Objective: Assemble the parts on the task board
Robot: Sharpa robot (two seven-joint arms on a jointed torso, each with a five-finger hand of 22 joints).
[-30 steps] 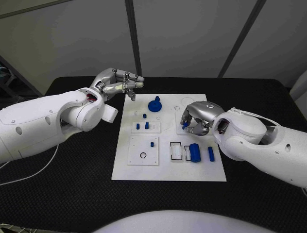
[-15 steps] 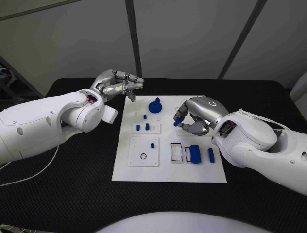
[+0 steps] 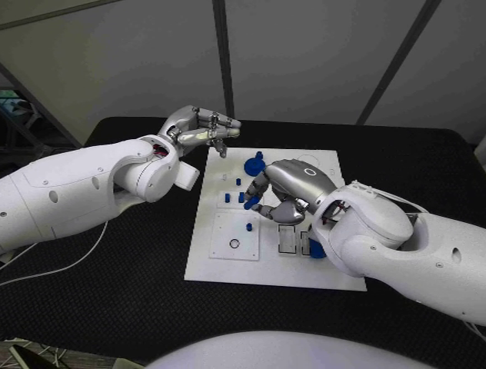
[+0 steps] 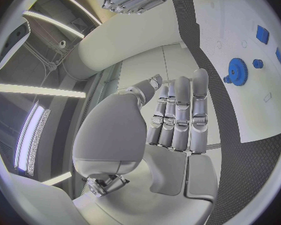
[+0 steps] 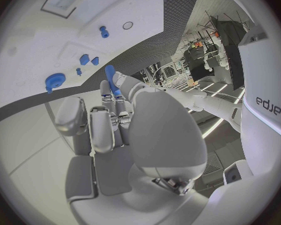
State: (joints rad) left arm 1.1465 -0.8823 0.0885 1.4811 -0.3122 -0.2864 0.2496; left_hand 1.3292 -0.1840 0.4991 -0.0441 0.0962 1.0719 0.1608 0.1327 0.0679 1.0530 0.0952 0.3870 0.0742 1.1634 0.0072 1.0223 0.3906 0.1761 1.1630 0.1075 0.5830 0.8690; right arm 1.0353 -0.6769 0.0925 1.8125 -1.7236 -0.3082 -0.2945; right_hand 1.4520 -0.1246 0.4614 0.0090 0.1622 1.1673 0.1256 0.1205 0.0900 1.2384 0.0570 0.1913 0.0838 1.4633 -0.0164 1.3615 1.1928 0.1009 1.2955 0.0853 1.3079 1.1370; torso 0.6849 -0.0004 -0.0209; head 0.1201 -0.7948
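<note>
On the black desk [image 3: 110,300] lies the white task board [image 3: 243,270], a small blue peg [image 3: 247,227] standing in its near-left square. Above the board's middle, the right robot hand [image 3: 274,201] pinches a blue pin [image 5: 109,75] between its fingertips. Farther back sits a blue gear [image 4: 237,71]. Beyond the board's far-left corner, the left robot hand [image 3: 202,131] hovers with fingers nearly straight, close together, holding nothing.

- A black table [image 3: 110,307] stretches out under my arms.
- A white cable [image 3: 44,265] trails across the table near my left arm and runs off its edge.
</note>
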